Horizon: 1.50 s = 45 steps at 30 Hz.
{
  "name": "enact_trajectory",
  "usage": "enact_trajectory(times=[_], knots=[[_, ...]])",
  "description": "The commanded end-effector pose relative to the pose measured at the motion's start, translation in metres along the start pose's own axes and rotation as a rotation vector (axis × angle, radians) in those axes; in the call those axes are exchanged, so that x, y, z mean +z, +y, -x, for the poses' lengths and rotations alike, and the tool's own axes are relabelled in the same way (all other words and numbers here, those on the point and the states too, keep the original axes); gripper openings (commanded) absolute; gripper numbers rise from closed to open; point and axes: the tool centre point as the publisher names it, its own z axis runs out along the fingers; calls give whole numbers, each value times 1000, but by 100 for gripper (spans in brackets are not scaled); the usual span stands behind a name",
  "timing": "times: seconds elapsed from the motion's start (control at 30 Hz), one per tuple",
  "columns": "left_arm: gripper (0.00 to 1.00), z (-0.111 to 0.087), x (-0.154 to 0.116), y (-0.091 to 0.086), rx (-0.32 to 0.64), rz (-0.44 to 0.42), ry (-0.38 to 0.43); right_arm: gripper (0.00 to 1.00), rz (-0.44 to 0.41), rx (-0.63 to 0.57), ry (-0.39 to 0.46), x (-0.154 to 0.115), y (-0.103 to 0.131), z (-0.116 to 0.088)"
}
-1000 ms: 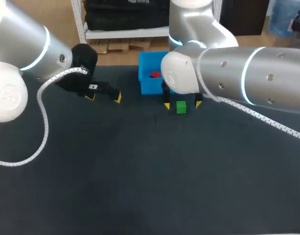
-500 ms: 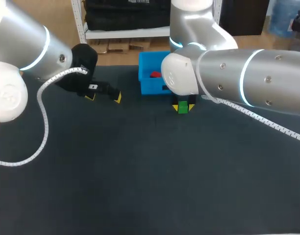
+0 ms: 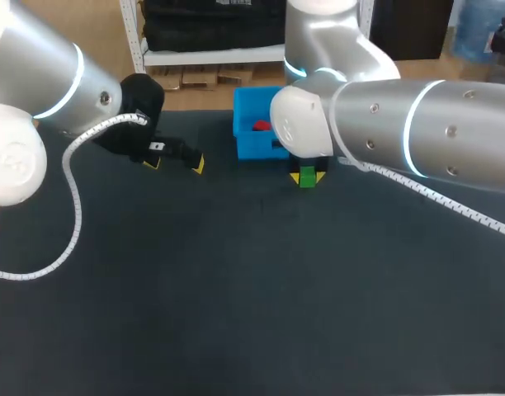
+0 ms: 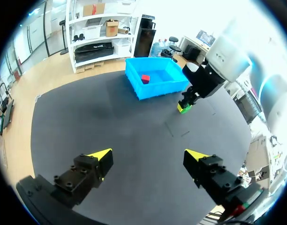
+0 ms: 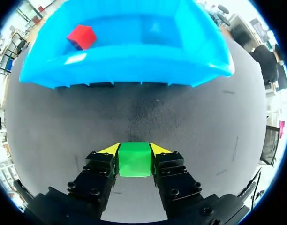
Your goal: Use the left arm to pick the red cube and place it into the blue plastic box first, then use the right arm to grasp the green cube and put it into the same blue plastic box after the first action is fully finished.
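The green cube [image 5: 133,159] sits between the yellow-tipped fingers of my right gripper [image 5: 134,151], which is shut on it just above the dark mat. From overhead the green cube [image 3: 306,176] shows below my right arm's wrist, a little in front of the blue plastic box [image 3: 244,140]. The red cube [image 3: 261,126] lies inside that box, also seen as the red cube [image 5: 81,36] in the blue box [image 5: 124,61] ahead of the right gripper. My left gripper [image 3: 176,159] hangs open and empty over the mat, left of the box; its own view shows the left gripper [image 4: 148,155] with fingers wide apart.
The dark mat [image 3: 236,289] covers the table, bare in front of both arms. A white coiled cable [image 3: 71,214] hangs from my left arm. My right arm's thick forearm [image 3: 417,132] spans the back right of the table.
My right gripper has shut on the green cube, its fingers coming in from both sides. The left arm has kept still.
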Motion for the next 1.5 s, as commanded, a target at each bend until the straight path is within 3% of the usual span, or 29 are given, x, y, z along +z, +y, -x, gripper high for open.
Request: enact_trajectory(times=[0.03, 0.53, 0.7, 0.97, 1.23, 1.5], knots=[[100, -1, 0, 1, 1, -5, -3, 0, -6, 2, -24, -21, 1, -5], [100, -1, 0, 1, 1, -5, -3, 0, 74, 24, -134, -120, 1, 4], [100, -1, 0, 1, 1, -5, -3, 0, 98, 30, -148, -128, 0, -1], [100, -1, 0, 1, 1, -5, -3, 0, 141, 8, -253, -144, -1, -6], [100, -1, 0, 1, 1, -5, -3, 0, 202, -4, -340, -146, -1, 3], [100, -1, 0, 1, 1, -5, -3, 0, 193, -20, -404, -150, 0, 13]])
